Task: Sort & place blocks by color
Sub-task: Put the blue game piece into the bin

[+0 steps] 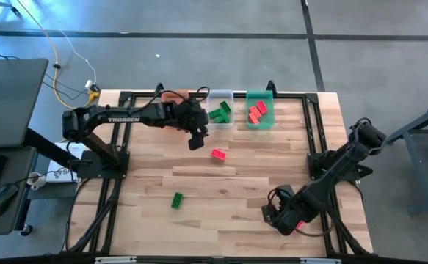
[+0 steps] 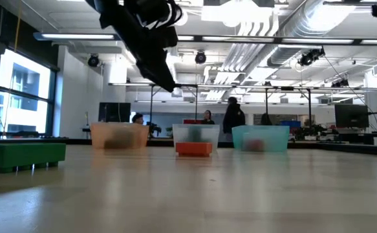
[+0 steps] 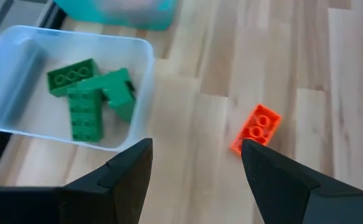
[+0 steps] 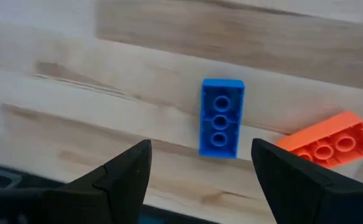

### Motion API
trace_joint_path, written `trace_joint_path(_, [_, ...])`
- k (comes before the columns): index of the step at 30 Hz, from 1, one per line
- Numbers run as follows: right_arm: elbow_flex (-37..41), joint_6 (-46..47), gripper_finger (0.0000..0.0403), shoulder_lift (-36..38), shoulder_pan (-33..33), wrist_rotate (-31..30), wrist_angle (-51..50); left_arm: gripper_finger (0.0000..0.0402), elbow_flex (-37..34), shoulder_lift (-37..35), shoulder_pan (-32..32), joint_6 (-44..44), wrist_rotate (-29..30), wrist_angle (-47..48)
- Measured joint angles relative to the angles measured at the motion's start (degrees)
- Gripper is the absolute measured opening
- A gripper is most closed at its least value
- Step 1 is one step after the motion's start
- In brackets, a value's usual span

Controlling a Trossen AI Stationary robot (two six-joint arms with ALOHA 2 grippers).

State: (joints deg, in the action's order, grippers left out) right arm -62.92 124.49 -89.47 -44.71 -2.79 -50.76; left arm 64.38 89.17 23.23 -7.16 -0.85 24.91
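My wooden table (image 1: 228, 183) carries three bins along its far edge: an orange bin (image 2: 118, 135), a clear bin (image 1: 220, 108) with green bricks (image 3: 88, 99), and a green bin (image 1: 260, 109) with red ones. My left gripper (image 1: 197, 138) hovers just in front of the clear bin, fingers apart and empty, with a loose red brick (image 1: 218, 154) on the table close by; I judge that one is next. I should centre over it, turn to span its short sides, come straight down and close firmly before carrying it to the green bin. My right gripper (image 4: 200, 180) moves, spread, at the near right corner above a blue brick (image 4: 220, 126) and another red one (image 4: 330, 146). A green brick (image 1: 177, 199) lies near the front.
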Motion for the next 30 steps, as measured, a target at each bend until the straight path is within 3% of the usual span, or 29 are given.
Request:
trace_joint_path(11, [0.00,-1.42,0.0263,-5.58,-0.02,1.66,0.24,0.0235,0.00,0.00,-5.17,2.47,0.01,6.96])
trace_joint_path(30, [0.00,-4.95,0.0263,-14.35,-0.71,7.50,7.05,0.0235,0.00,0.00,-8.45,5.05,0.04,6.97])
